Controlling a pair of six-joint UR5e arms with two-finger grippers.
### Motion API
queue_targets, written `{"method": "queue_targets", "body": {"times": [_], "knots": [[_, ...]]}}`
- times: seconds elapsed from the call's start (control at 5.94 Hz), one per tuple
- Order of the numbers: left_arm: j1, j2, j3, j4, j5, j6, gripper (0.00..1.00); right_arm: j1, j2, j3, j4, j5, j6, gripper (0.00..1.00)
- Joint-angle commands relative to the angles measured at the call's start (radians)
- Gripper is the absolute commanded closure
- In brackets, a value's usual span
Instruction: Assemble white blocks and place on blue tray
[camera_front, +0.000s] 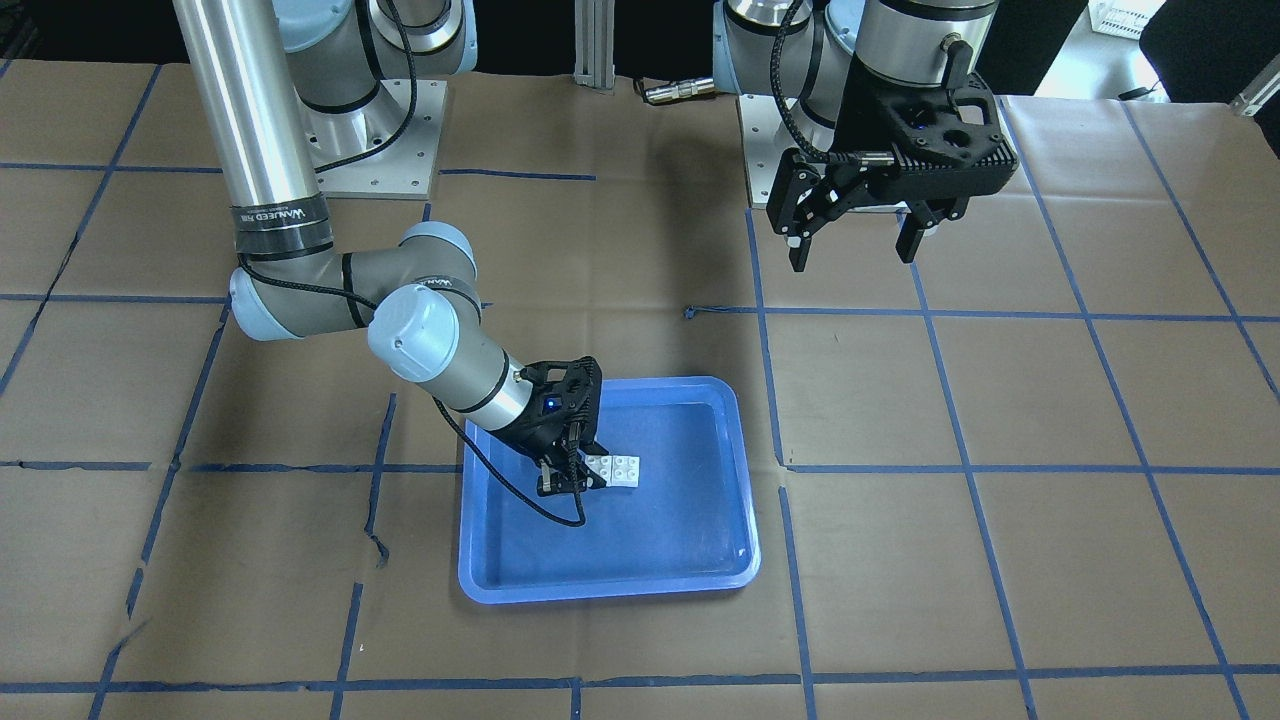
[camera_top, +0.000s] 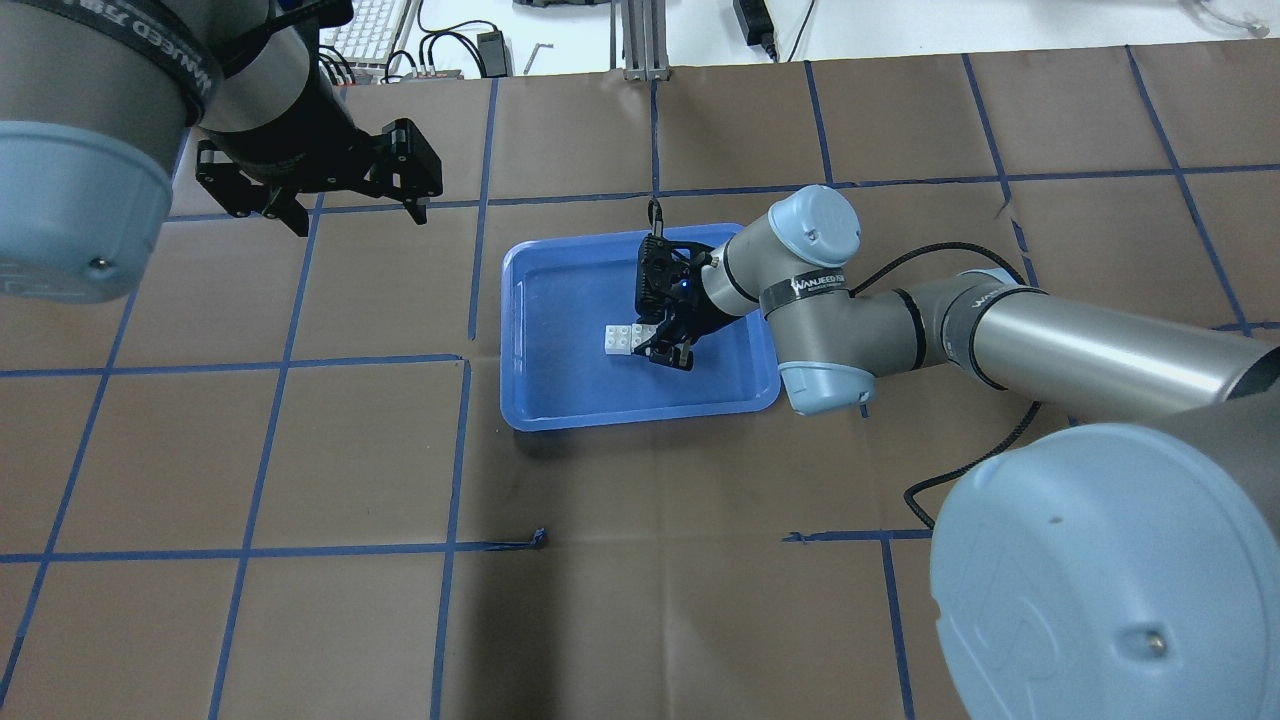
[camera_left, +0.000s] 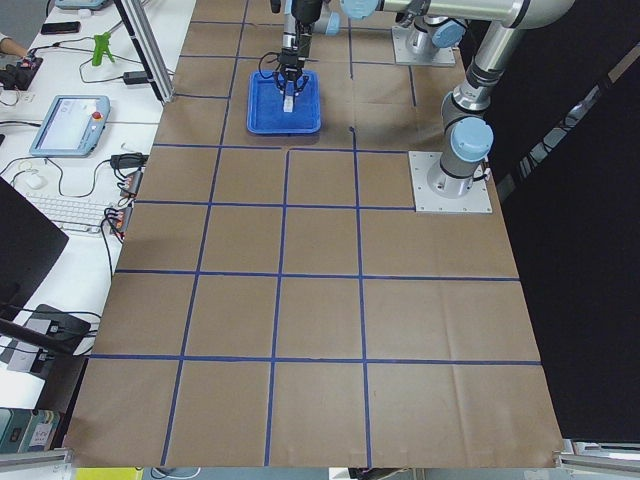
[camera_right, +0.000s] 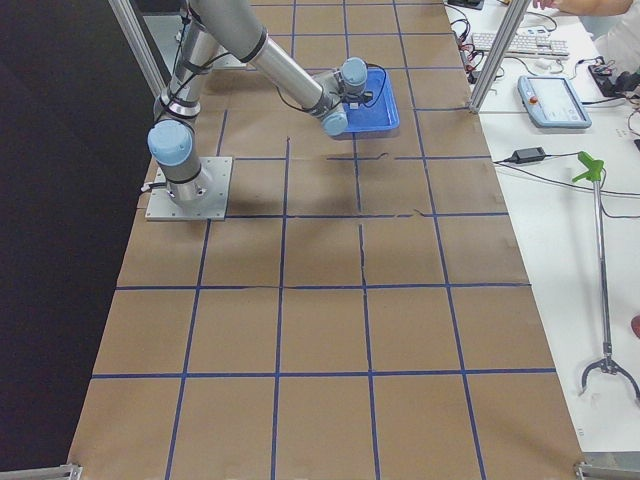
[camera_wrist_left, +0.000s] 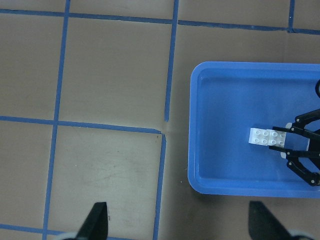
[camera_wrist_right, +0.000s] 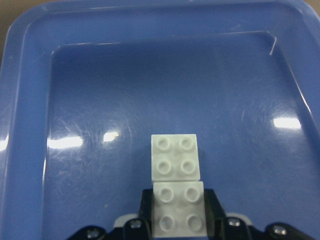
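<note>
The two white blocks sit side by side as one joined piece, on the floor of the blue tray. My right gripper reaches into the tray and is shut on the nearer block. In the right wrist view the fingers flank that block and the other block sticks out ahead. The blocks and the right gripper also show in the overhead view. My left gripper is open and empty, raised above the table away from the tray; it sees the blocks from above.
Brown paper with blue tape lines covers the table. The arm bases stand at the robot's side. A keyboard and cables lie beyond the far table edge.
</note>
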Motion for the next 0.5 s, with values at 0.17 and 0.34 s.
{"method": "queue_targets", "body": {"times": [0.17, 0.34], "knots": [[0.0, 0.001, 0.0, 0.001, 0.0, 0.0, 0.01, 0.0, 0.0, 0.001, 0.002, 0.0, 0.0, 0.52], [0.0, 0.001, 0.0, -0.001, 0.0, 0.0, 0.01, 0.0, 0.0, 0.001, 0.0, 0.0, 0.002, 0.48]]}}
